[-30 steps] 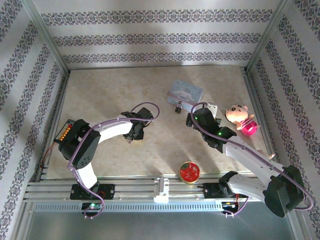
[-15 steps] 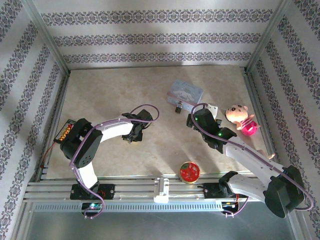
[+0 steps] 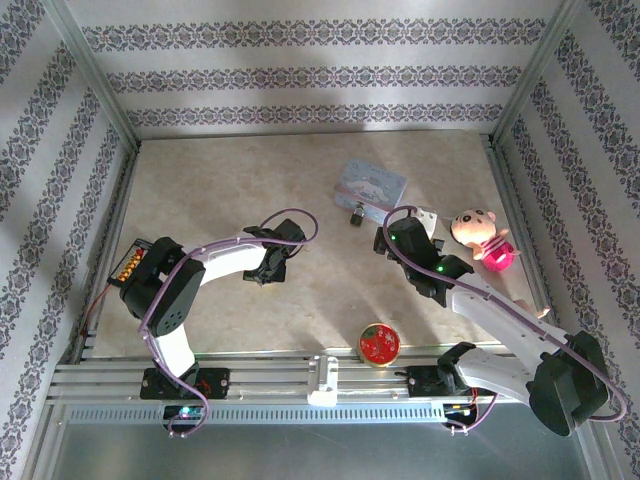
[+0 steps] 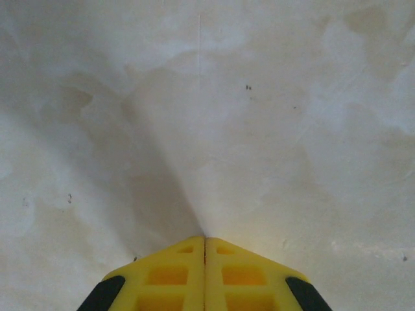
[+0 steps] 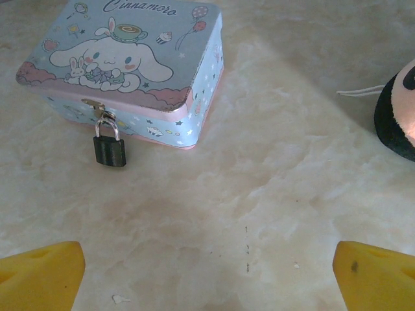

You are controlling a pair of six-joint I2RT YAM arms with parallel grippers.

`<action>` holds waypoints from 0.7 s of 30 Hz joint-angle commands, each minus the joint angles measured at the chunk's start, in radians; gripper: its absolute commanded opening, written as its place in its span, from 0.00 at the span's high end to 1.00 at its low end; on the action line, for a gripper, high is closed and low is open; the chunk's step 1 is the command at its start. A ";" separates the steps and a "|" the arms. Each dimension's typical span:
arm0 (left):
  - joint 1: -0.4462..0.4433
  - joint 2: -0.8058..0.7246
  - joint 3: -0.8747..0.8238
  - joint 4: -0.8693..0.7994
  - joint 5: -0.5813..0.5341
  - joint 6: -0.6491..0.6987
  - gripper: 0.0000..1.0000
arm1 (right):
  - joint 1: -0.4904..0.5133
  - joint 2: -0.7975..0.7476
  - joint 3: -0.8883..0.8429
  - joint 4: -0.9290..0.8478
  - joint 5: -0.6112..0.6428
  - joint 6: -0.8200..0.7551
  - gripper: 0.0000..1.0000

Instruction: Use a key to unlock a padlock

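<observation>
While padlock (image 5: 109, 150) hangs from tin (image 5: 139, 61), left gripper (image 4: 205, 241) closed tight, right gripper (image 5: 207, 267) spread wide, empty

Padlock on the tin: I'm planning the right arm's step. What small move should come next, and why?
Probably ease the right end effector forward and leftward toward the padlock. Its fingers stand wide open with nothing between them, and the padlock hangs on the pastel tin's hasp ahead, left of centre in the right wrist view.
</observation>
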 commanded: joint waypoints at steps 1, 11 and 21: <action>0.011 -0.023 -0.015 -0.049 -0.014 -0.020 0.98 | -0.011 -0.006 -0.014 0.010 0.021 0.013 0.02; 0.013 -0.128 -0.005 -0.008 0.002 -0.035 1.00 | -0.010 0.014 -0.009 0.013 -0.029 0.007 0.02; 0.025 -0.335 -0.080 0.287 0.127 0.036 1.00 | -0.022 0.026 -0.038 0.142 -0.292 0.056 0.02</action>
